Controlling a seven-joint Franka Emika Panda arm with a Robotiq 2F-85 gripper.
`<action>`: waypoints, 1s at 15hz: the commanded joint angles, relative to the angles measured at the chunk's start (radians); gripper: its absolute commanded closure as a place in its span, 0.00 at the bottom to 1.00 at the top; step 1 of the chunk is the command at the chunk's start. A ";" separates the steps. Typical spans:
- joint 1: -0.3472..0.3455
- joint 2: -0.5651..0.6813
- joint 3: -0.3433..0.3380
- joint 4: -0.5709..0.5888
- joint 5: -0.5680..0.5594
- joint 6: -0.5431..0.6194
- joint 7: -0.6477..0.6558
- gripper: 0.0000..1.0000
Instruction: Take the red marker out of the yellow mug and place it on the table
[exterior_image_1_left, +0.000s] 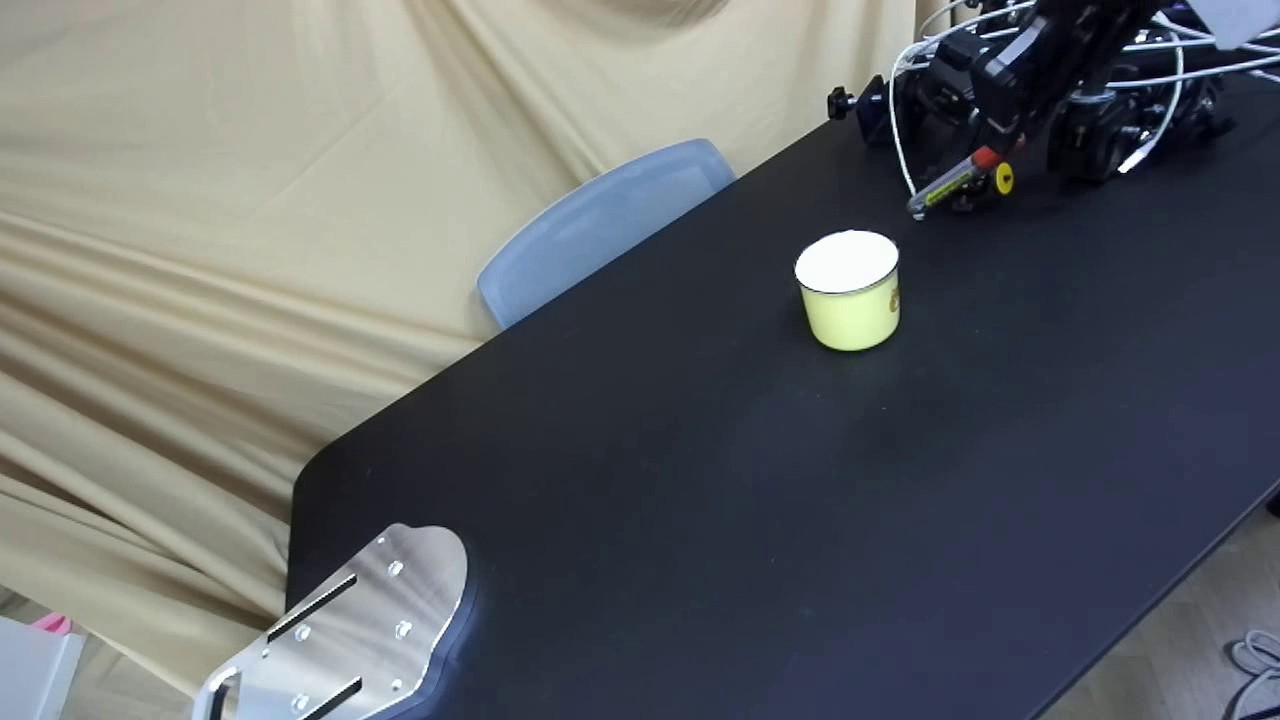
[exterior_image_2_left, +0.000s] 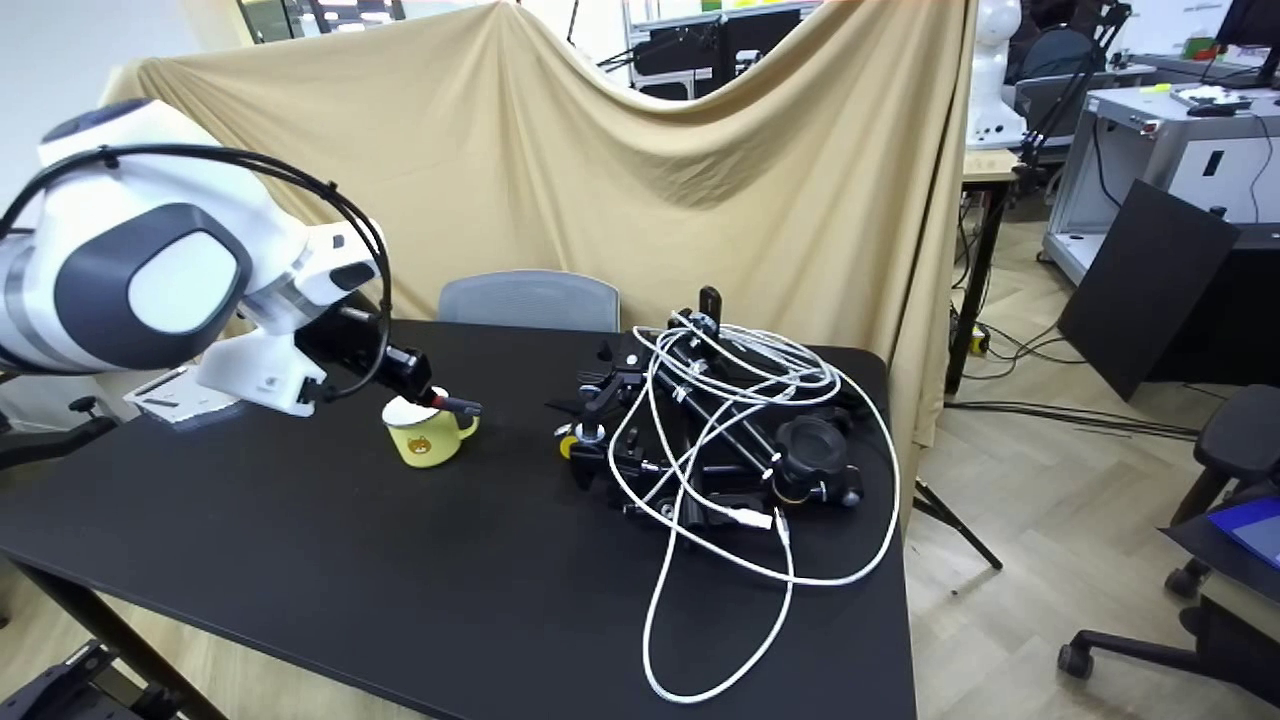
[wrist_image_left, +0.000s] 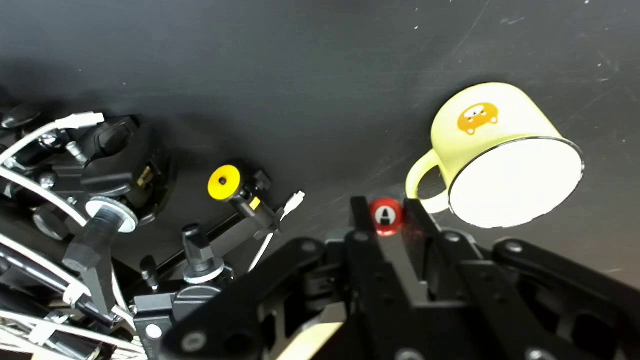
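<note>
Red marker (wrist_image_left: 386, 216) snug between fingers (wrist_image_left: 360, 215) barely apart

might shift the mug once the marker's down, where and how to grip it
Probably the rim opposite the handle, pinched from above: the mug stands upright, open on top, so one finger could go inside and one outside, where no handle juts out.

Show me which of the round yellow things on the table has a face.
The yellow mug: an orange, bear-like face is printed on its side. The small yellow disc on the black fitting shows no face, only a dark centre.
</note>
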 joint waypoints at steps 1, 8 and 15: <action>0.059 0.073 -0.014 0.000 0.081 0.043 -0.008 0.95; 0.184 0.173 -0.077 0.001 0.166 0.105 -0.036 0.95; 0.168 0.202 -0.118 0.001 0.147 0.119 -0.081 0.95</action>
